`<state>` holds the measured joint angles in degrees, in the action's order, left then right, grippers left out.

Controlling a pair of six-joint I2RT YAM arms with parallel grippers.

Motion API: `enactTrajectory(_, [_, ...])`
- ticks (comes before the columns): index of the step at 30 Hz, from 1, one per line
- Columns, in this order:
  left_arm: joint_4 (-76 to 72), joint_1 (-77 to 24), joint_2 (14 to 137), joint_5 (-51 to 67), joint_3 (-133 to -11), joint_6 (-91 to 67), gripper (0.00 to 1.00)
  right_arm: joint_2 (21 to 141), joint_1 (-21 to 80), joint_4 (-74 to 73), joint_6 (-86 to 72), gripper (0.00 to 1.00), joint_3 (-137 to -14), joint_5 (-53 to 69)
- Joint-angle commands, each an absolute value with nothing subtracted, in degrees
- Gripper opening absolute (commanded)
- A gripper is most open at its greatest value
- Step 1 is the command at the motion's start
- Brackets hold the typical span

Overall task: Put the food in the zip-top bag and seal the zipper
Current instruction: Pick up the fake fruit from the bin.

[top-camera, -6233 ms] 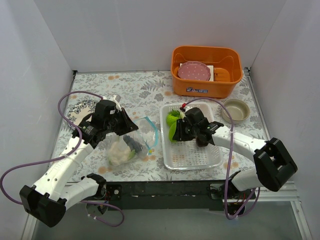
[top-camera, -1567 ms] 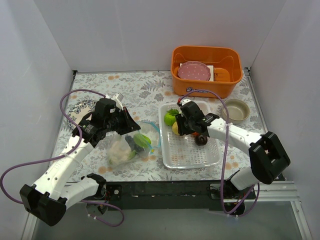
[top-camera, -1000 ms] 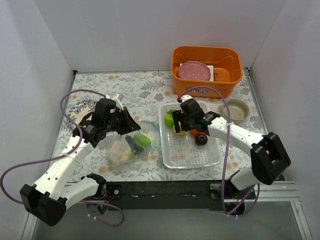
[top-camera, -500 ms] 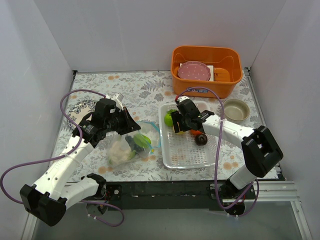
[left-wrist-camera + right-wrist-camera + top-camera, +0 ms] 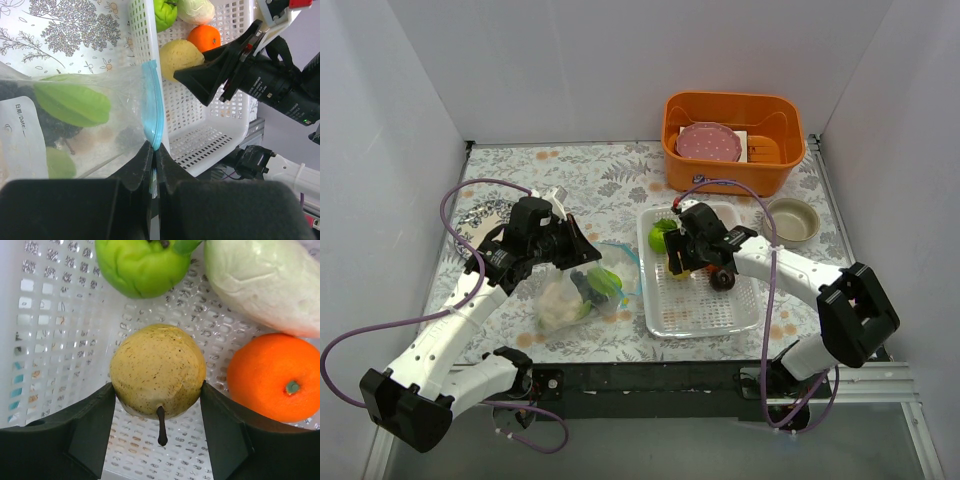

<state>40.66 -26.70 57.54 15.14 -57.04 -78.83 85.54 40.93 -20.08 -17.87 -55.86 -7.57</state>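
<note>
Floral-print table cover [image 5: 570, 170] underfoot, plain white walls all round, and both arms are busy. The left gripper [image 5: 154, 150] has its jaws pressed together on the edge of the zip-top bag [image 5: 125, 100], right where the blue zipper [image 5: 152, 110] runs away from the fingertips; green pieces [image 5: 72, 102] already sit inside, behind the clear film. Over at the white perforated tray [image 5: 50, 315], the right gripper [image 5: 157, 395] straddles the yellow fruit [image 5: 157, 370], 1 finger against each flank, and it looks clamped, though the fruit rests on the tray floor. Just outside 1 finger lies the orange [image 5: 272, 377]; beyond the tips sit the green pepper [image 5: 142, 262] and a pale vegetable [image 5: 265, 285]. So this is the pick step, mid-loading. Next call, I'd say: open the right gripper while still over the tray, then close it again.
</note>
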Motion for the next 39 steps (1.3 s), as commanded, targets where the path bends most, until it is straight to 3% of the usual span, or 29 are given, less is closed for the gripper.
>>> enactTrajectory(1, [39.73, -26.54, 56.51, 15.03, -57.48, -78.31, 0.00, 82.18, 42.45, -22.23, -17.84, 0.59, -54.23, -2.56])
enactTrajectory(9, [39.99, -26.54, 56.51, 14.85, -57.57, -78.05, 0.00, 79.89, 44.21, -24.17, -16.53, 0.66, -53.96, -0.44])
enactTrajectory(31, [40.34, -26.54, 55.81, 14.94, -56.78, -78.31, 0.00, 87.54, 44.56, -22.24, -16.52, 0.88, -59.94, 1.06])
enactTrajectory(39, [39.90, -26.54, 55.99, 15.03, -56.60, -78.22, 0.00, 88.42, 44.56, -21.71, -16.35, 0.88, -61.43, 0.26])
